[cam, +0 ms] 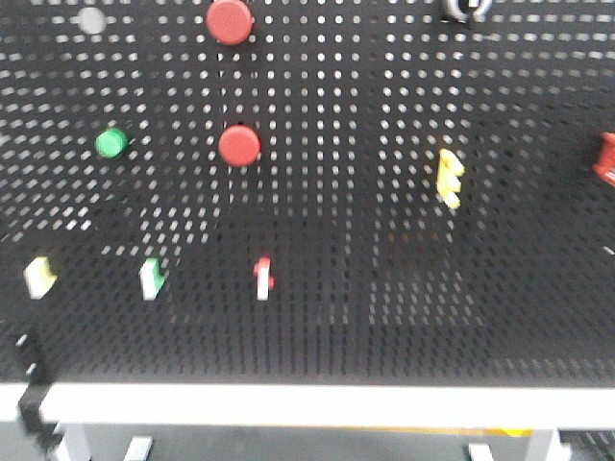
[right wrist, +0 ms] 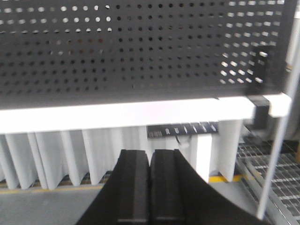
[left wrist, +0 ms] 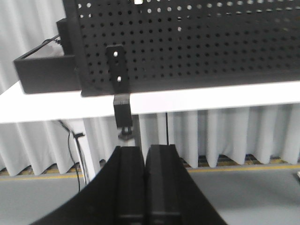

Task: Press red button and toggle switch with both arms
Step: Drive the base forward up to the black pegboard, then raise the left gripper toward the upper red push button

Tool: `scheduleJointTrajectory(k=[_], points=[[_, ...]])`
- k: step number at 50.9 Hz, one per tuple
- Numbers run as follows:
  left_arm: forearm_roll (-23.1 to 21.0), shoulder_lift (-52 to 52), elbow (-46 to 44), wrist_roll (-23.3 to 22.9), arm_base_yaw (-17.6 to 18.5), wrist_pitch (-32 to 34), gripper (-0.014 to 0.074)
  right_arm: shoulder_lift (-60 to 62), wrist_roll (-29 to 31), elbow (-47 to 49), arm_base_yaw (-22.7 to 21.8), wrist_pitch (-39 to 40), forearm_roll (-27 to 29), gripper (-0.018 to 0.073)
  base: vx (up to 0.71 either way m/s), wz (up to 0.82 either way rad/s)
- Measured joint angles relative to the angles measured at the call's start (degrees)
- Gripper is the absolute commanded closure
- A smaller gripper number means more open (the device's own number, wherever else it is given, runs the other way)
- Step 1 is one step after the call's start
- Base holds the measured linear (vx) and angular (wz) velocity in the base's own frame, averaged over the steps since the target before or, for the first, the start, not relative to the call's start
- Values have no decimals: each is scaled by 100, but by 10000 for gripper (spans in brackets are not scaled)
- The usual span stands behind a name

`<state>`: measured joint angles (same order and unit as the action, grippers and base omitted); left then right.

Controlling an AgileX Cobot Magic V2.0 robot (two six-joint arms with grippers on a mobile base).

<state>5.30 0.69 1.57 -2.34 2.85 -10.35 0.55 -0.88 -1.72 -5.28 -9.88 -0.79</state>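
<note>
The fingers sit closest to each wrist camera. The left gripper (left wrist: 146, 152) has its two black pads pressed flat together with nothing between them. The right gripper (right wrist: 150, 155) is the same, closed and empty. This suits a pressing job, I judge: joined fingers make one blunt tip for pushing, where two prongs might straddle a knob. Both point toward 12 o'clock and sit low, under the edge of the white table (left wrist: 211, 96) and well apart from the panel. Both just show at the bottom edge of the front view.

Past the fingers, at 12 o'clock in the left wrist view, a black clamp bracket (left wrist: 123, 110) grips the table lip. It appears to be there to keep the black pegboard (cam: 384, 317) standing so that its controls face the robot.

The lowest row on the board holds a pale yellow switch (cam: 38, 277) at 8 o'clock, a green-and-white switch (cam: 151, 279) and a white red-tipped switch (cam: 263, 279). Above these are a green button (cam: 111, 143) at 10 o'clock, a smaller red button (cam: 239, 146) and a yellow toggle (cam: 449, 178) at 2 o'clock.

At the top, the red button (cam: 230, 21), the wider of the two red discs, sits near 12 o'clock. The toggle switch (cam: 464, 8) is at 1 o'clock, cropped by the frame, so I cannot tell how its lever is set. With the button to the left and the switch to the right, each arm likely has its own target. Both must first climb well up the board.
</note>
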Motion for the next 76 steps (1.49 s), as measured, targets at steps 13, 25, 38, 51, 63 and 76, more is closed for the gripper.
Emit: scheduleJointTrajectory(k=[13, 25, 38, 51, 63, 76], points=[[0, 0, 0, 0, 0, 0, 595, 0, 0, 0, 0, 0, 0, 559, 28, 1], [0, 0, 0, 0, 0, 0, 595, 0, 0, 0, 0, 0, 0, 559, 18, 6], [0, 0, 0, 0, 0, 0, 595, 0, 0, 0, 0, 0, 0, 559, 9, 2], [0, 0, 0, 0, 0, 0, 595, 0, 0, 0, 0, 0, 0, 559, 2, -1], [0, 0, 0, 0, 0, 0, 595, 0, 0, 0, 0, 0, 0, 559, 0, 0], [0, 0, 0, 0, 0, 0, 595, 0, 0, 0, 0, 0, 0, 559, 0, 0]])
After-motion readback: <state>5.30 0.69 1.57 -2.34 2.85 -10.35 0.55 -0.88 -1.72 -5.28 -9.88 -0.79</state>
